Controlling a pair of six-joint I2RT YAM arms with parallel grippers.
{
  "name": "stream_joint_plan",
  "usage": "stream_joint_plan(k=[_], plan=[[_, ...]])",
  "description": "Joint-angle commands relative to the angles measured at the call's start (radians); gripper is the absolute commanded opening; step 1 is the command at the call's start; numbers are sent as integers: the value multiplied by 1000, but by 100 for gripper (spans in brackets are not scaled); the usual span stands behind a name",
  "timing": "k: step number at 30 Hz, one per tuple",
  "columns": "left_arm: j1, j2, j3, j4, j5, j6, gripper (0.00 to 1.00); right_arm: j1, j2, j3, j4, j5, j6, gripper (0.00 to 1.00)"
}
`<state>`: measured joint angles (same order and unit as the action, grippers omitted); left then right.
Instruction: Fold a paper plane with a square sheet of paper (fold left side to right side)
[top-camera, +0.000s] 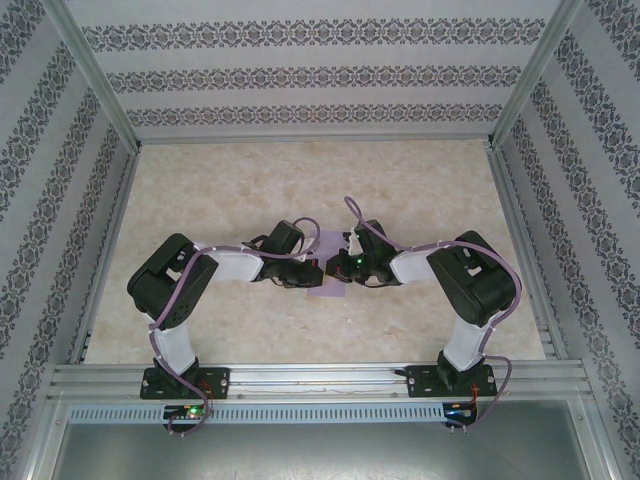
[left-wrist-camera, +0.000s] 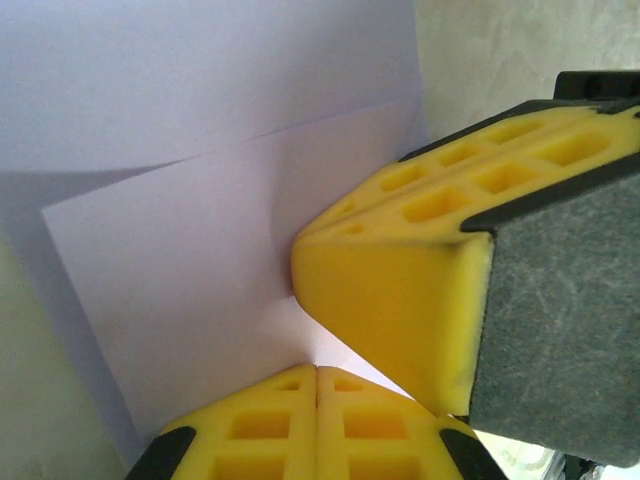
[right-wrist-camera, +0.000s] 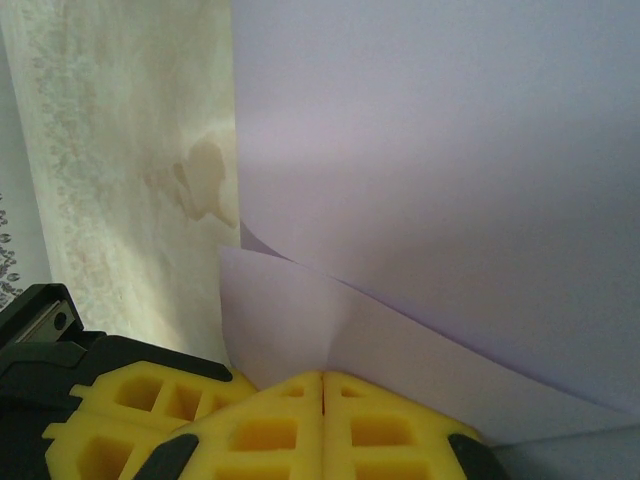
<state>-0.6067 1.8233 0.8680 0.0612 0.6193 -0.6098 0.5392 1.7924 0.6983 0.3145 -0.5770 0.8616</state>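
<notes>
The lavender square sheet of paper (top-camera: 324, 292) lies at the table's centre, mostly hidden under both wrists. In the left wrist view the sheet (left-wrist-camera: 190, 270) shows a folded layer with a slanted edge over a lower layer. My left gripper (left-wrist-camera: 317, 368) is shut, its yellow tips resting on the paper. The right gripper's yellow fingers (left-wrist-camera: 400, 290) press down just beside it. In the right wrist view my right gripper (right-wrist-camera: 322, 375) is shut with its tips on the sheet (right-wrist-camera: 430, 180), where a flap curls up slightly. From above, the left gripper (top-camera: 316, 268) and right gripper (top-camera: 336, 268) almost touch. No paper plane is formed.
The marble-patterned tabletop (top-camera: 300, 180) stretches behind and to both sides of the arms. Patterned walls enclose it on three sides, and an aluminium rail (top-camera: 320, 378) runs along the near edge. A pale stain marks the table (right-wrist-camera: 205, 185) left of the paper.
</notes>
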Motion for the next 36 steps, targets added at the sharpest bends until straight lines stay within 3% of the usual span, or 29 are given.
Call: stream_joint_plan(k=[1,19,36], plan=[[8,-4,-23,-8,-33,29,0,2,68,-37,-157,97,-27,0],[7,-90,-136,-143,-38,146,0,-35,67,-49,-187,92,-55,0],[7,-131,-217,-116,-79,126,0,-31,67,-37,-201,89,-59,0]])
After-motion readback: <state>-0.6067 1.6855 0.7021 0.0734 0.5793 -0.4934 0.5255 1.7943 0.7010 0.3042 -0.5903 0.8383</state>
